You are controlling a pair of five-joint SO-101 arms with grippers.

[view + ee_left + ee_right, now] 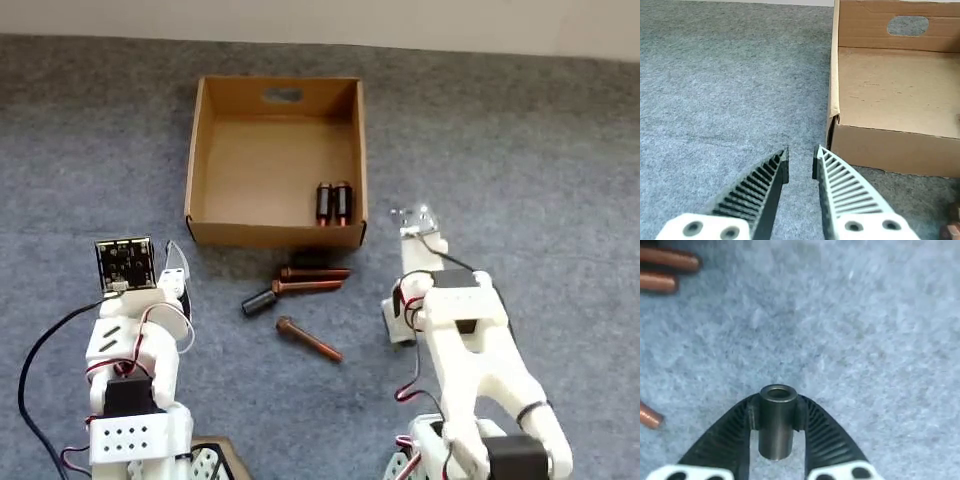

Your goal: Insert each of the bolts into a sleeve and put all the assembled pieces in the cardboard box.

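The cardboard box [275,235] stands at the back with two assembled pieces [333,203] in its right front corner. On the carpet before it lie two copper bolts [310,279] side by side, a third bolt [308,339] nearer me, and a loose black sleeve [258,301]. My right gripper [777,402] is shut on another black sleeve [776,427], held upright above the carpet to the right of the bolt tips [670,262]. The right arm [450,310] is right of the bolts. My left gripper [801,152] [180,268] is open with nothing in it, above the carpet by the box's left front corner [834,122].
A dark piece [305,258] lies against the box's front wall, above the paired bolts. Grey carpet covers the table, with free room left of the box and to the far right. The box walls [890,145] rise close beside the left gripper.
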